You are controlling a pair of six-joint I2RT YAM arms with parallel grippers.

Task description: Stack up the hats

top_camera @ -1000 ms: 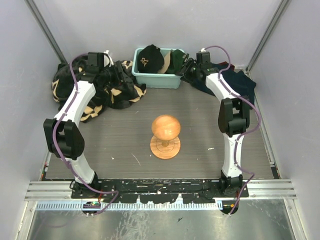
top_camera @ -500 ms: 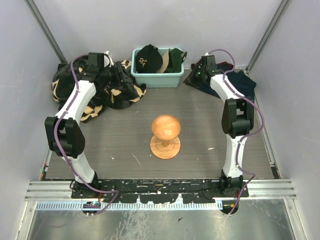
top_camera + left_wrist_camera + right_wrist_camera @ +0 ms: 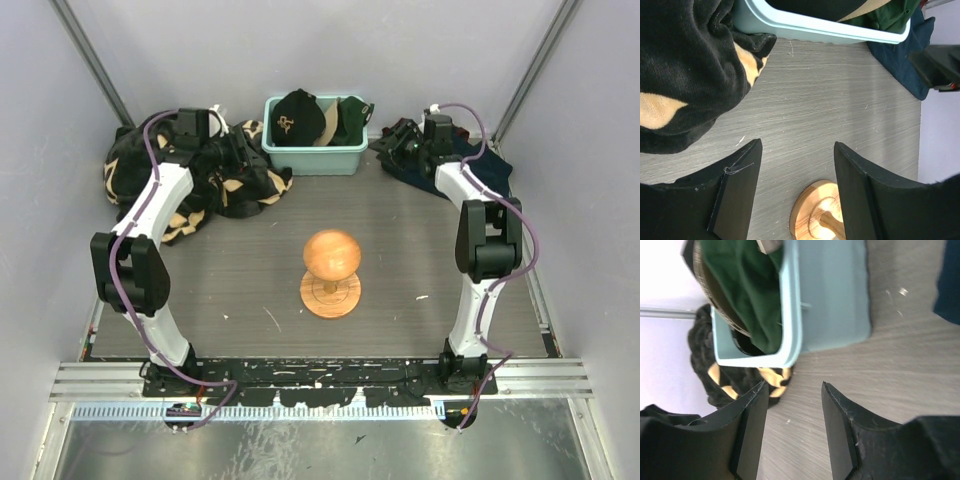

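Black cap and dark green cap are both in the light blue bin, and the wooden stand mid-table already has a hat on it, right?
Not quite. The wooden stand is bare; no hat sits on it, as the top external view shows. The black cap and dark green cap are indeed in the light blue bin.

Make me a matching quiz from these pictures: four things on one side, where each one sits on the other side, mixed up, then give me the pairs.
Things
1. black cap
2. wooden stand
3. flowered blanket
4. navy cloth

Places
A. far right corner
B. inside the teal bin
C. middle of the table
D. far left corner

Pairs: 1-B, 2-C, 3-D, 4-A
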